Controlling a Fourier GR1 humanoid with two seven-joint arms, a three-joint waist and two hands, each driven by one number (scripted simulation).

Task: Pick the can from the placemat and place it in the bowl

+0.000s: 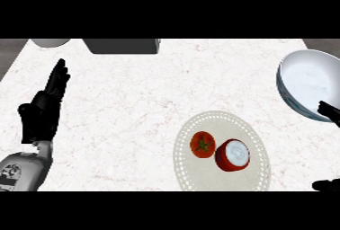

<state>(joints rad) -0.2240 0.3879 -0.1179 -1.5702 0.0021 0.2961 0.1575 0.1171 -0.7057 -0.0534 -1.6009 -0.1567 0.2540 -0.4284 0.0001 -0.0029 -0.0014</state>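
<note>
In the head view, the red can (232, 155) is lying on the pale placemat (221, 179) beside a tomato (203, 144), well apart from the bowl (306, 83) at the right edge. The left hand (41, 112) is resting at the left with straight fingers, holding nothing. The right hand (328, 111) is barely showing at the right edge by the bowl, and I cannot tell its state.

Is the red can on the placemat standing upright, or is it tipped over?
Upright, it seems: the can shows its round white top to the steep downward view, with only a little red side visible. It rests on the placemat beside the tomato.

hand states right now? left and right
Left hand: open, fingers straight, holding nothing.
Right hand: only dark bits at the edge, cannot be told.
</note>
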